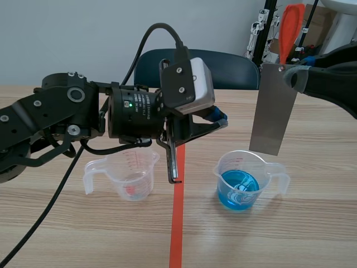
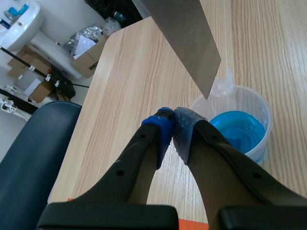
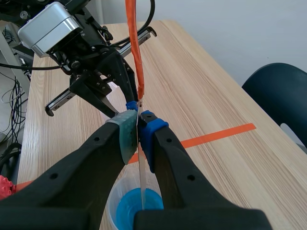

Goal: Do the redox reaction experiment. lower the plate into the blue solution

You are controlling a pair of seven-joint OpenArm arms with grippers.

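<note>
**Plate (image 1: pixel 273 109) hanging over the blue solution (image 1: pixel 238 187)**

Left gripper (image 2: pixel 170 125) hovers above the bench (image 1: pixel 312 234) with its pads pressed together on nothing, pointing toward the blue cup. Below that arm stands a clear measuring cup (image 1: pixel 131 173) with red markings. An orange-red tape line (image 1: pixel 177 223) runs between the two cups. Right of it sits the clear measuring cup (image 1: pixel 279 180) holding the blue solution. The grey metal plate hangs upright above this cup, lower edge near the rim, not in the liquid. Right gripper (image 3: pixel 139 127) pinches the plate's top corner.
</note>
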